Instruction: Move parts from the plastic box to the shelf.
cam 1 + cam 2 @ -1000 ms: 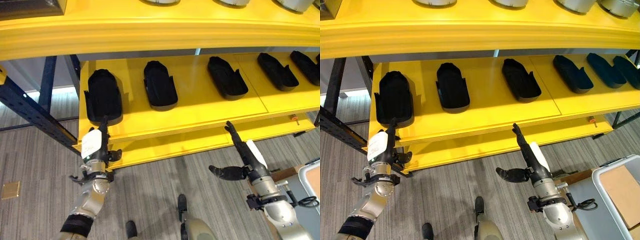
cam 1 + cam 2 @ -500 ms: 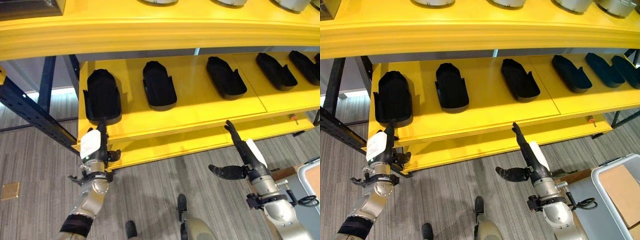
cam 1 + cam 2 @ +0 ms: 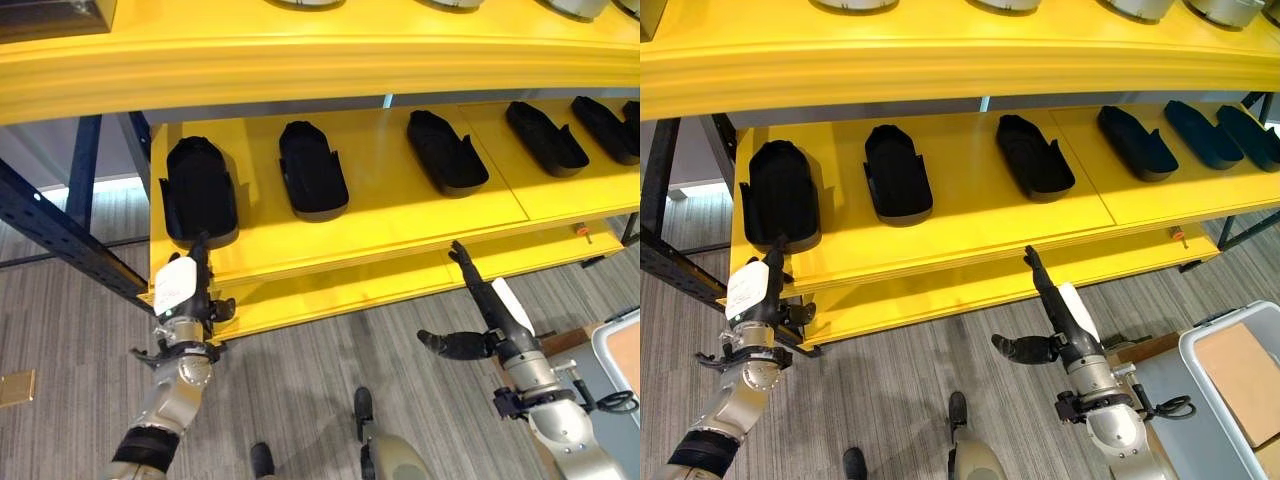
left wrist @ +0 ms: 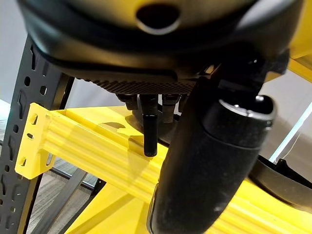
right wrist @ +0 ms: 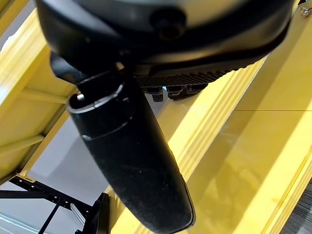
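**Both hands empty at the shelf front**

I judge the placement not yet done. My left hand (image 3: pixel 181 300), fingers straight, stands just below the leftmost black moulded plastic part (image 3: pixel 199 190) on the yellow metal shelf (image 3: pixel 400 215). My right hand (image 3: pixel 490 310) is spread, holding nothing. Next: push the leftmost black part further back on the shelf, minding the shelf's front edge.

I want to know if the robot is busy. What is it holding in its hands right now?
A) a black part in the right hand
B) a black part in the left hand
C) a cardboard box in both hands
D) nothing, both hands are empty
D: the left hand and the right hand both have straight fingers with nothing in them, and the black parts all lie on the yellow shelf.
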Motion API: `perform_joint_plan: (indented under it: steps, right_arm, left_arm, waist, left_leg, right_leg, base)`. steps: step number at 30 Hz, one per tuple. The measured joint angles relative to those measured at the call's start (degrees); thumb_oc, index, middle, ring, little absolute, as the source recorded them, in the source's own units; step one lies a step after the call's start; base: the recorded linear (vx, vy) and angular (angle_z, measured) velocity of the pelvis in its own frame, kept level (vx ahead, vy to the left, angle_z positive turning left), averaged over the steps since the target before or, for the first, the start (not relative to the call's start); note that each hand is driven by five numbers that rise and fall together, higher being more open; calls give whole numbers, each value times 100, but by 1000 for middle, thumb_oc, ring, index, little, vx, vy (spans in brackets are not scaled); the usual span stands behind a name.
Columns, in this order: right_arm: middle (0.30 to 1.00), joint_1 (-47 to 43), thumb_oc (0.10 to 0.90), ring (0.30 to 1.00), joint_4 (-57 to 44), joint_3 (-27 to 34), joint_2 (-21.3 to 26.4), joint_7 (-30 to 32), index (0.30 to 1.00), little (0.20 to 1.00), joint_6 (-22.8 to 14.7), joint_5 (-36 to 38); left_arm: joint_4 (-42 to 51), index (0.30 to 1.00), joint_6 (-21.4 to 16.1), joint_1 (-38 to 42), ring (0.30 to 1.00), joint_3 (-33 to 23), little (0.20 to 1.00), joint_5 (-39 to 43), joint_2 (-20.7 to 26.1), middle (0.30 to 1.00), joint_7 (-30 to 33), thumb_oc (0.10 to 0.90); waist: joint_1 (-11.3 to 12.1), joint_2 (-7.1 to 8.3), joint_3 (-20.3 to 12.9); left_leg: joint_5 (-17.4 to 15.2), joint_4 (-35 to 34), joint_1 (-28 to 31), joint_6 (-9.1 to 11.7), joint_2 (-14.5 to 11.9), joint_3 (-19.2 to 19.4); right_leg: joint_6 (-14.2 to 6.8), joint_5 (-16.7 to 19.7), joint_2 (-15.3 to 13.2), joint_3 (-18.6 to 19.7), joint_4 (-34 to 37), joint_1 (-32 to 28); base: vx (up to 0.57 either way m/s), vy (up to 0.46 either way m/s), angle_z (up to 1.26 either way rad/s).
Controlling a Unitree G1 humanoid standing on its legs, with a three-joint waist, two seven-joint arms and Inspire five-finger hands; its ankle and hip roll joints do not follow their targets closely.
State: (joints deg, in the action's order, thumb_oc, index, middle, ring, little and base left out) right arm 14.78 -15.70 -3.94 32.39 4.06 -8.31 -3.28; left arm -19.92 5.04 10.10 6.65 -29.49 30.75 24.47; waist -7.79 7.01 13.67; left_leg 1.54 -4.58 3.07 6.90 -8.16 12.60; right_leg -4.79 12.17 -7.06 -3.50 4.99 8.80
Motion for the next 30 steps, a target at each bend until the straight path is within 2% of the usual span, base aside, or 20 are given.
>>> perform_joint_plan:
  steps: [6, 30]
  right_arm:
    - [1000, 4, 900, 1000, -11, 0, 2, -4, 1000, 1000, -1, 0]
    - [1000, 16, 900, 1000, -12, 0, 72, -2, 1000, 1000, -5, -2]
  left_arm:
    - [-36, 1000, 9, 81, 1000, 27, 1000, -11, 195, 1000, -3, 900]
    - [-257, 1000, 83, 471, 1000, 42, 1000, -7, 281, 1000, 41, 900]
  waist:
    - [-13, -4, 1]
    - [-1, -42, 26]
  left_leg:
    - [-1, 0, -37, 0, 0, 40]
    - [-2, 0, -210, 5, -6, 113]
  right_leg:
    - [-15, -10, 8, 43, -1, 66]
    - [14, 43, 28, 110, 0, 279]
  base:
    - [7, 4, -3]
    - [0, 2, -1]
